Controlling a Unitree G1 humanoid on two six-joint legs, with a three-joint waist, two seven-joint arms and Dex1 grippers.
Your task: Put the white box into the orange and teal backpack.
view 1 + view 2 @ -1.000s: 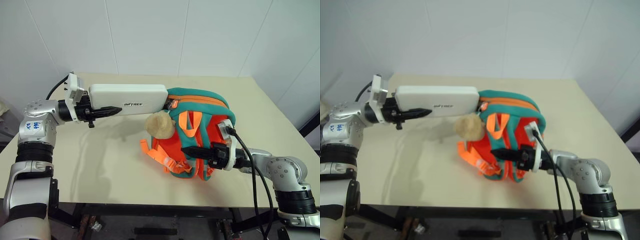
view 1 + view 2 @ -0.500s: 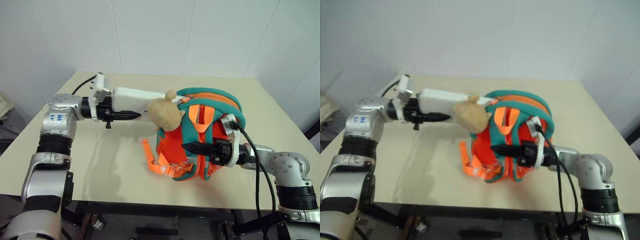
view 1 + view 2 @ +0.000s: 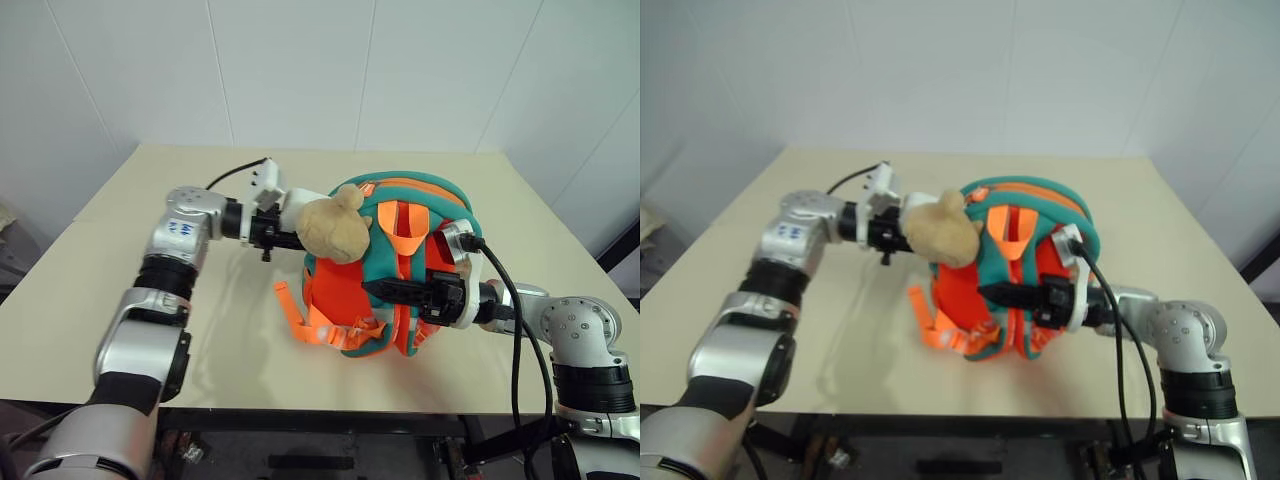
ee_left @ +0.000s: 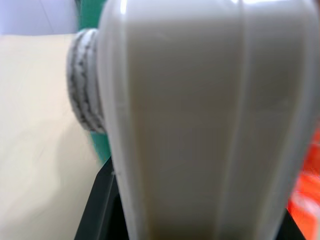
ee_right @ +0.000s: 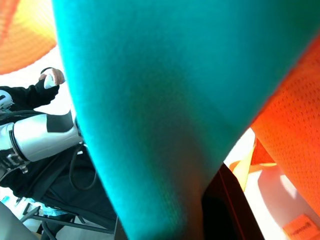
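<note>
The orange and teal backpack (image 3: 395, 265) stands upright in the middle of the table, with a tan plush toy (image 3: 333, 226) hanging at its upper left. My left gripper (image 3: 270, 230) is shut on the near end of the white box (image 4: 200, 125), level, right beside the bag. A short stretch of the box (image 3: 291, 205) shows beside the plush; the rest is hidden behind the toy and the bag's teal rim. My right gripper (image 3: 378, 290) reaches in from the right and is shut on the backpack's teal strap (image 5: 150, 115) at the bag's front.
Loose orange webbing straps (image 3: 300, 322) trail onto the beige table (image 3: 200, 330) at the bag's lower left. A black cable (image 3: 505, 290) arches over my right wrist. A person's hand (image 5: 51, 77) with a dark sleeve appears beyond the bag in the right wrist view.
My left arm has swept to the right, carrying the white box into the backpack's opening, so most of the box has gone out of sight. The right gripper has held its grip.
</note>
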